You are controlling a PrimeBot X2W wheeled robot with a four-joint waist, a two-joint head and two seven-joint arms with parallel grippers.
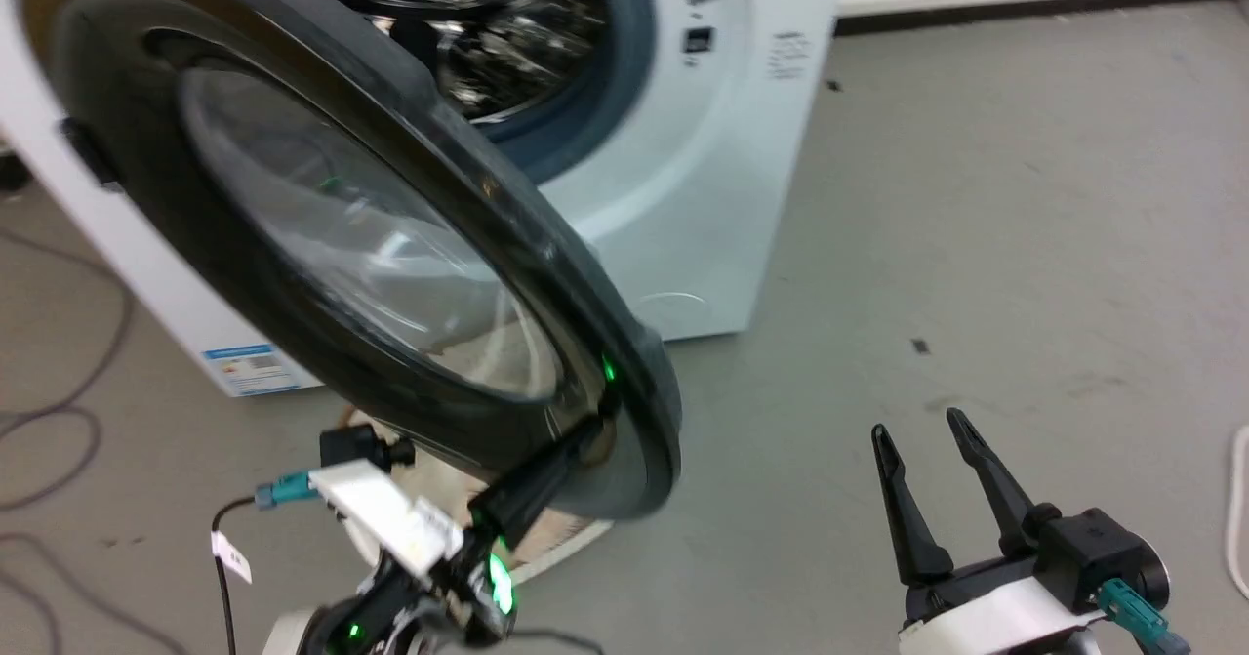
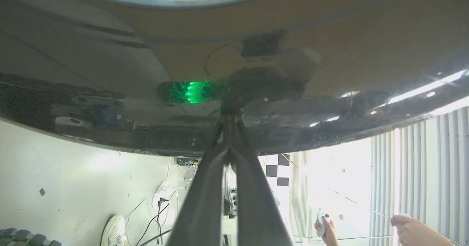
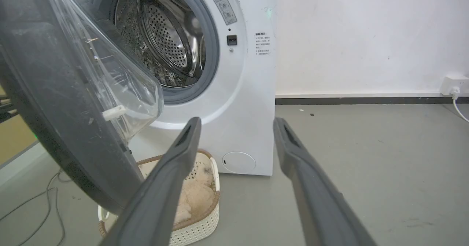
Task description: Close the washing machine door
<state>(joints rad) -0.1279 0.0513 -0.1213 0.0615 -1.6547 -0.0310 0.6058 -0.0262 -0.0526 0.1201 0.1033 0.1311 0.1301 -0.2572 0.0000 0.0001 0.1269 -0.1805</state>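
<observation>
Door (image 1: 371,245) hangs well off the washing machine (image 1: 703,196); left gripper (image 1: 595,428), jaws together, presses its rim; right gripper (image 1: 919,424) gapes empty.

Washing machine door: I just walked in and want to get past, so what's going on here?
The robot appears to be pushing the washing machine door shut. Its left gripper, fingers closed together, has its tips against the door's outer black rim. The door is partly open, leaving the steel drum of the washing machine exposed. The right gripper is open and empty, off to the right. A laundry basket sits on the floor below the door.
</observation>
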